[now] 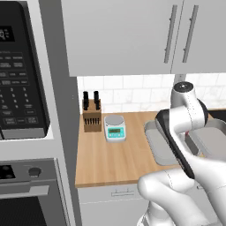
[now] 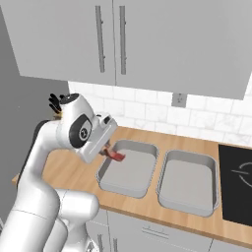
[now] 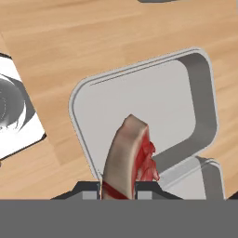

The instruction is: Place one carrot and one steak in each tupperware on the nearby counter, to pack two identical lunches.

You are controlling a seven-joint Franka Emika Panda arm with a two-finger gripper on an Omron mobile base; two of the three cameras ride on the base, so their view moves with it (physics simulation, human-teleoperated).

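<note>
Nearest the hand camera, the gripper [image 3: 118, 194] is clamped on a steak [image 3: 129, 158], a curved slab with a pale fatty edge and a ragged red face; its lower end is pinched between the two dark finger tips [image 3: 91, 191]. In the right base view the same steak [image 2: 114, 155] pokes out from under the hand as a small dark-red strip, hanging over the far-left part of the left tupperware [image 2: 127, 189], above its floor rather than resting on it.

That tray is a shallow, smooth grey rectangle with rounded corners and a wide flat rim; in the hand view its rim [image 3: 79, 93] runs round a bare matte floor. Just beside it, not touching, sits the second tupperware [image 2: 187, 204], alike in shape. Both stand on the counter [image 2: 74, 170], light-brown wood with fine grain, with white cabinet fronts below.

In the left base view the arm's white links cover part of both trays, leaving some of each in view. Farther left on the counter stand a small teal-and-white scale [image 1: 114, 128] with a round silvery plate and, against the white tiled wall, a wooden knife block [image 1: 92, 115] with black handles. A dark stovetop [image 2: 236, 184] is cut off at the right edge.
</note>
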